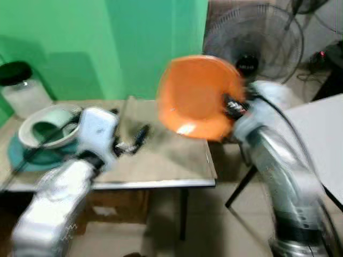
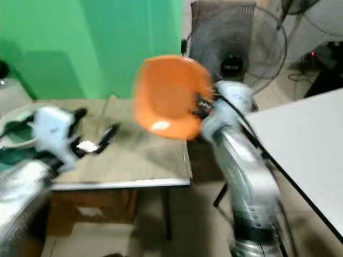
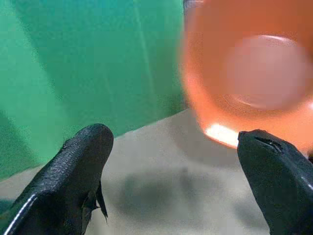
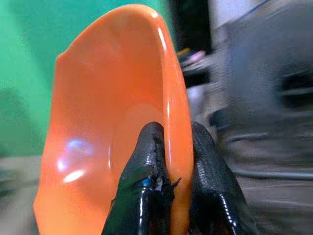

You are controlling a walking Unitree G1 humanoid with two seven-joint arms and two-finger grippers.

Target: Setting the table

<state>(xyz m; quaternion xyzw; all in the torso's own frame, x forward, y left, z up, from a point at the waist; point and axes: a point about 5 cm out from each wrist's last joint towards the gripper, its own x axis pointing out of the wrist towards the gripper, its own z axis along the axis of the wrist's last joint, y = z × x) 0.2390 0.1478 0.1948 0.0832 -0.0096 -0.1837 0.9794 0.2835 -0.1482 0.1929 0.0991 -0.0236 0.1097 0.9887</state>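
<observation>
Right gripper point(image 4: 168, 161) is clamped on the rim of the orange bowl point(image 1: 199, 96), one finger inside, one outside, holding it tilted up in the air over the right end of the table point(image 1: 161, 160). Left gripper point(image 3: 181, 171) is well above the tabletop with its fingers spread wide, nothing between them. Far left on the table sits what looks like a pale bowl point(image 1: 45, 126) on a teal plate point(image 1: 27, 158), blurred. A standing fan point(image 1: 257, 43) is behind, to the right.
</observation>
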